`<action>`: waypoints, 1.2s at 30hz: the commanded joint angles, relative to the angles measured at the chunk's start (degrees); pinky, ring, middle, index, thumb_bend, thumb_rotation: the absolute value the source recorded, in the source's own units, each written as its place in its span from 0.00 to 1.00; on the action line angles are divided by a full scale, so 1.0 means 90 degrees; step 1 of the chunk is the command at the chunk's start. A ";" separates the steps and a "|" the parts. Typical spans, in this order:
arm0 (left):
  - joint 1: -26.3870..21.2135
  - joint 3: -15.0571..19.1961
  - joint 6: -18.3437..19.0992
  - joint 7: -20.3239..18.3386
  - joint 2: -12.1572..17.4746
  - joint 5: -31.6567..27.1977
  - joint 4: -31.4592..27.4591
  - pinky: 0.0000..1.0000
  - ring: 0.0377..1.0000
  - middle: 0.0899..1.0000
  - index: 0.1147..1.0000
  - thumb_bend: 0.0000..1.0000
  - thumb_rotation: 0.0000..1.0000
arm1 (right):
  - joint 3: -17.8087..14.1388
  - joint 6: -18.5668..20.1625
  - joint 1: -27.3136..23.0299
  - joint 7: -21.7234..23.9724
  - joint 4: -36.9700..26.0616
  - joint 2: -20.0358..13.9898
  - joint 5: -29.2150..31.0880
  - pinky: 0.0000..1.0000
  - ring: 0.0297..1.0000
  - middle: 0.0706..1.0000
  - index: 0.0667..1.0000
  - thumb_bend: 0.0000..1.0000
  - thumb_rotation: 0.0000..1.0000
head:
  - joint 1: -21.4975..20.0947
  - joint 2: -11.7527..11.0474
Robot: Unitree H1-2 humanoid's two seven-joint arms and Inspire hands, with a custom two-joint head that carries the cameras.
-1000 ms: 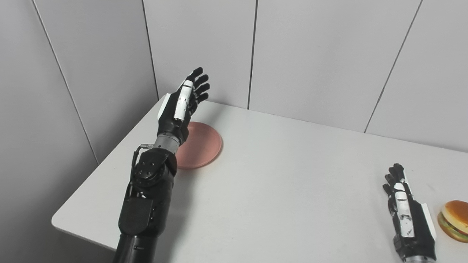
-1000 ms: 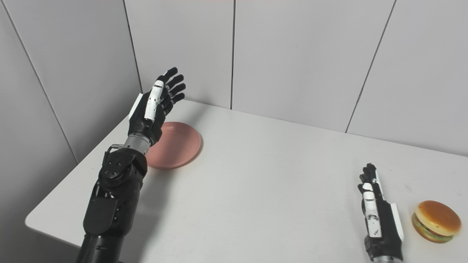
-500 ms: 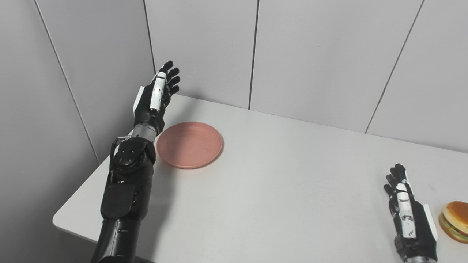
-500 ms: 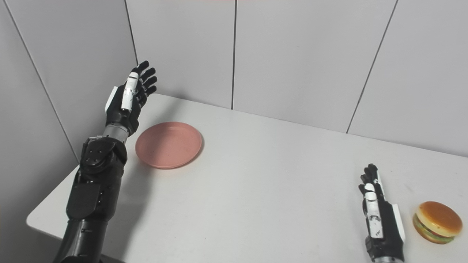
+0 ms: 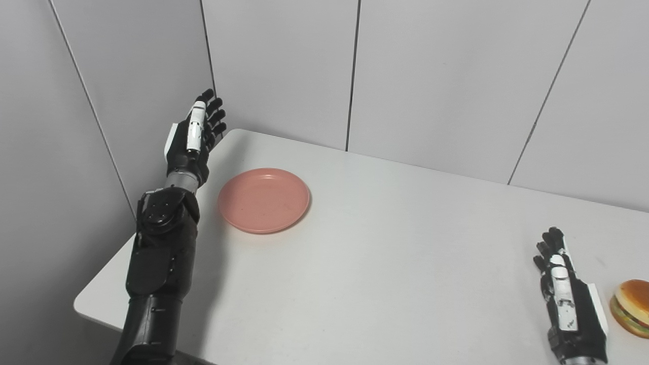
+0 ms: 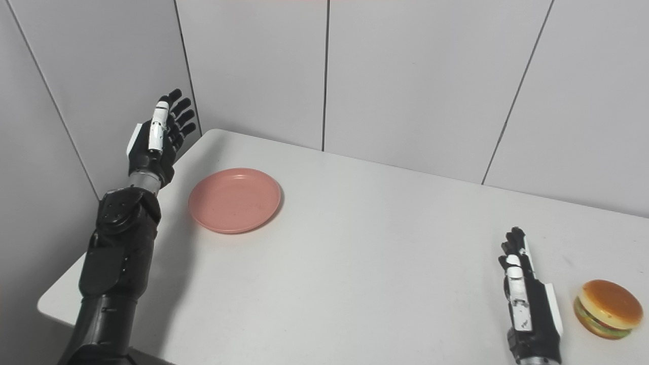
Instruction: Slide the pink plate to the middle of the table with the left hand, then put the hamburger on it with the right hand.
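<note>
The pink plate (image 5: pixel 264 199) lies empty on the white table (image 5: pixel 385 253) near its far left corner. My left hand (image 5: pixel 193 133) is open and raised in the air over the table's left edge, to the left of the plate and apart from it. The hamburger (image 6: pixel 607 308) sits at the table's right side near the front. My right hand (image 6: pixel 525 299) rests open and on its side on the table just left of the hamburger, not touching it.
Grey wall panels (image 5: pixel 431 76) stand close behind the table and along its left side (image 5: pixel 101 101), close to my raised left hand.
My left hand has swung left from above the plate to beyond the table's left edge, uncovering the plate. The plate, hamburger and right hand have not moved.
</note>
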 commanded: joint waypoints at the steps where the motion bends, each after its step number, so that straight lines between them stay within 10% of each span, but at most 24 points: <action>1: -0.0324 0.0088 -0.0167 0.0058 0.0229 -0.0094 -0.0033 0.93 0.92 0.91 0.89 0.33 1.00 | 0.0021 -0.0029 0.0512 0.0032 0.0230 0.0039 0.0012 1.00 1.00 1.00 1.00 0.14 1.00 | -0.0001 0.0007; 36: -0.0597 0.0278 -0.0885 -0.0260 0.0663 -0.0696 0.2513 0.93 0.90 0.88 0.87 0.34 1.00 | 0.0032 0.0341 0.0620 -0.0075 -0.0101 0.0126 -0.0149 1.00 0.99 1.00 1.00 0.15 1.00 | -0.0124 0.0086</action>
